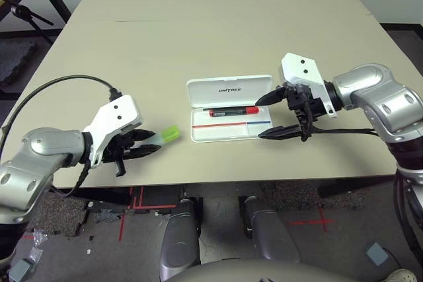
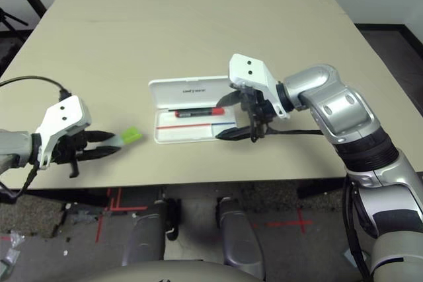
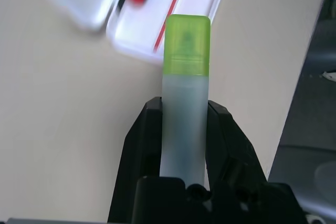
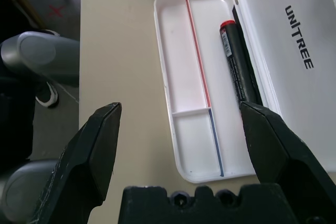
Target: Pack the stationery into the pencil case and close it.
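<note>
Carrying the highlighter [image 3: 186, 103] to the case [image 1: 230, 107] is the step in hand, as I judge it. The left hand [image 1: 144, 143] pinches the pale barrel between its fingers [image 3: 142, 145], lime cap leading, above the surface [image 1: 218, 24] left of the case and apart from it. The case lies open in the middle, lid flat on the far side, tray on the near side. The marker [image 1: 230, 111] already rests in the far channel of the tray, red cap to the right. The long compartment on the near side of the red line looks free, so that is likely the best slot.

To do it well, the left hand should turn the highlighter parallel to the marker before lowering, come down low over the tray, and let go only once the barrel sits below the rim, so it cannot roll out. The right hand [image 1: 281, 115] hovers spread wide at the right end of the case, holding nothing; from there it could steady the tray if the case slides.

The lid reads "UNITREE" in dark letters. The marker's barrel carries small print, too fine to read.
</note>
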Motion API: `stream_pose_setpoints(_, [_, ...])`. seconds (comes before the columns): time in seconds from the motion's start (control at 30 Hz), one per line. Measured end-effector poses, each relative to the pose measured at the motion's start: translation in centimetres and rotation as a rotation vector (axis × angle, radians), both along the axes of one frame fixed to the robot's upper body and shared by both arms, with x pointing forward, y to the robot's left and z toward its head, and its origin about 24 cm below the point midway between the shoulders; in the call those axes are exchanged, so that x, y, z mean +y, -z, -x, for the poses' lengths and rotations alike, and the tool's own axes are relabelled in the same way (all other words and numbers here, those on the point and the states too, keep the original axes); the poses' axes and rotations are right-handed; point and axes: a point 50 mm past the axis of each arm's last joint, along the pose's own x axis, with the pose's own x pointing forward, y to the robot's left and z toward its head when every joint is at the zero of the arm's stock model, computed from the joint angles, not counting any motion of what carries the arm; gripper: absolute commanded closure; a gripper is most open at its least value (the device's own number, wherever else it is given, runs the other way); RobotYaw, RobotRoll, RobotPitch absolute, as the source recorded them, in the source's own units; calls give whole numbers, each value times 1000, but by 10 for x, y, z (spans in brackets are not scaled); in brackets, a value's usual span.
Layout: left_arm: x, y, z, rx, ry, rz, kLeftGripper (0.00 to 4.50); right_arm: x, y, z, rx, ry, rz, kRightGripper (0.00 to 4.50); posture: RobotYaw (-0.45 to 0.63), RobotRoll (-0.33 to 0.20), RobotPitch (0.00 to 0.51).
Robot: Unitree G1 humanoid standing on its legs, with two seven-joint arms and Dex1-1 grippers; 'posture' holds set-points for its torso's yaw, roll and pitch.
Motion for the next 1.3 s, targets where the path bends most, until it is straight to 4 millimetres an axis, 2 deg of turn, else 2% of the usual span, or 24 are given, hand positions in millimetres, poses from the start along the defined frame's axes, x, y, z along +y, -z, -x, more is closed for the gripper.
stream_pose_setpoints(0.2, [-26, -6, -7, -27, 89, 19, 3407, -7, 2, 0, 4, 21, 30, 0, -82, 0, 160])
stream_pose_setpoints(0.43, [-54, -2, -13, -41, 189, -29, 3407, -13, 5, 1, 4, 50, 55, 0, -116, 0, 150])
stream_pose_setpoints(0.57, [-61, -1, -15, -45, 223, -59, 3407, -19, 10, 3, 21, 74, 75, 0, -120, 0, 148])
stream_pose_setpoints(0.73, [-68, -5, -32, -91, 214, -101, 3407, -26, 13, 5, 28, 97, 97, 0, -125, 0, 150])
stream_pose_setpoints(0.9, [-90, 0, -41, -96, 260, -94, 3407, -29, 14, 5, 25, 113, 101, 0, -135, 0, 155])
stream_pose_setpoints(1.07, [-103, 7, -44, -71, 286, -83, 3407, -32, 16, 6, 29, 129, 104, 0, -138, 0, 161])
stream_pose_setpoints(1.3, [-106, 12, -49, -60, 282, -105, 3407, -34, 17, 6, 29, 139, 108, 0, -140, 0, 169])
